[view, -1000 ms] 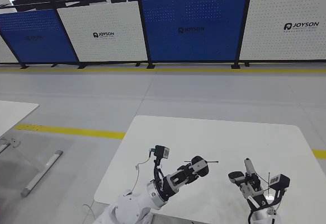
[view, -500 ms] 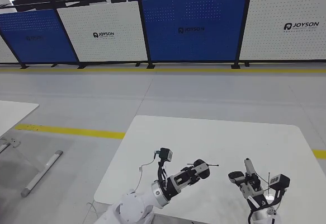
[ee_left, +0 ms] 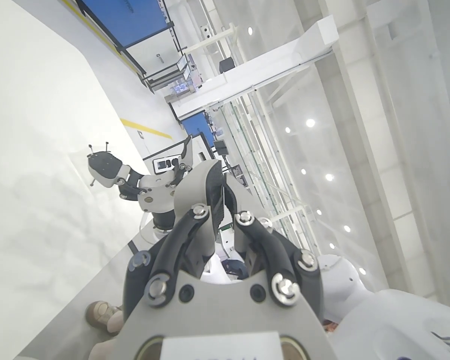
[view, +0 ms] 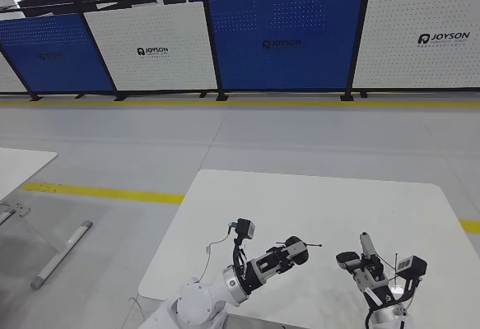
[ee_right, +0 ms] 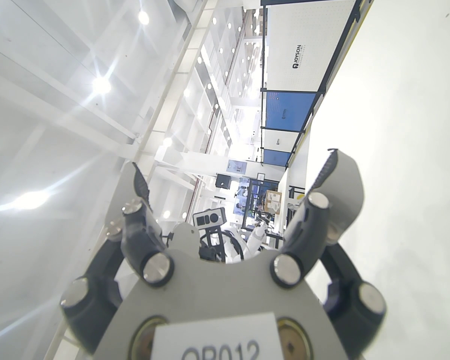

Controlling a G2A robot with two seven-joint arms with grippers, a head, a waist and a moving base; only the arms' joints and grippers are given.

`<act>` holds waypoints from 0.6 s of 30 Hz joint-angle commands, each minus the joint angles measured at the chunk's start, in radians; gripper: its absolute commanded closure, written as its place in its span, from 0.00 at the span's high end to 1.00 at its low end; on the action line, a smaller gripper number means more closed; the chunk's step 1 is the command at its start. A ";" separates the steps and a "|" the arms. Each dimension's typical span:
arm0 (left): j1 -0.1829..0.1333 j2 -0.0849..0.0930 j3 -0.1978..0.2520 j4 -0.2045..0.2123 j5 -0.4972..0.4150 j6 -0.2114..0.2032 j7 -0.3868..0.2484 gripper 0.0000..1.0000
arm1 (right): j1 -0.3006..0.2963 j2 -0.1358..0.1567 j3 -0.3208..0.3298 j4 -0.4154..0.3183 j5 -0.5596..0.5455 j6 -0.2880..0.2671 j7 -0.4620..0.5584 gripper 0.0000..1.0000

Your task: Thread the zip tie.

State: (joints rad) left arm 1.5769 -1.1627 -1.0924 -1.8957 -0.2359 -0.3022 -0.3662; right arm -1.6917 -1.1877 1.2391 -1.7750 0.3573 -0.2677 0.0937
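The zip tie is a thin dark strip, held in the left tool. The left tool [ee_left: 223, 177] is narrow, its dark ribbed pads pressed nearly together with the zip tie between them. It hovers over the near part of the white counter [view: 322, 197]. The right tool [ee_right: 234, 164] is spread wide and holds nothing, beside the left above the counter's near edge.

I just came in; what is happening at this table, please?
A two-armed robot is set to thread a zip tie at a white table. Both arms hover over the table's near side. The left gripper has its jaws shut and faces roughly toward the right gripper, whose jaws are open. The zip tie is pinched in the shut jaws.
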 commanded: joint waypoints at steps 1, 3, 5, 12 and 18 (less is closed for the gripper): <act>0.000 0.000 0.000 0.000 0.000 0.000 0.000 0.00 | 0.000 0.000 0.000 0.000 0.000 0.000 0.000 1.00; -0.007 -0.003 0.013 0.025 -0.003 0.020 0.014 0.00 | 0.000 0.000 0.000 0.000 0.000 0.000 0.000 1.00; -0.023 -0.006 0.034 0.049 0.002 0.035 0.018 0.00 | 0.000 0.000 0.000 0.000 0.000 0.000 0.000 1.00; -0.055 -0.015 0.072 0.115 0.024 0.062 0.061 0.00 | 0.000 0.000 0.000 0.000 0.000 0.000 0.000 1.00; -0.058 -0.016 0.069 0.127 0.011 0.056 0.073 0.00 | 0.000 0.000 0.000 0.000 0.000 0.000 0.000 1.00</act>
State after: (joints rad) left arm 1.5184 -1.1788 -1.0238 -1.7687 -0.2255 -0.2465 -0.2925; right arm -1.6917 -1.1877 1.2391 -1.7750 0.3573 -0.2677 0.0937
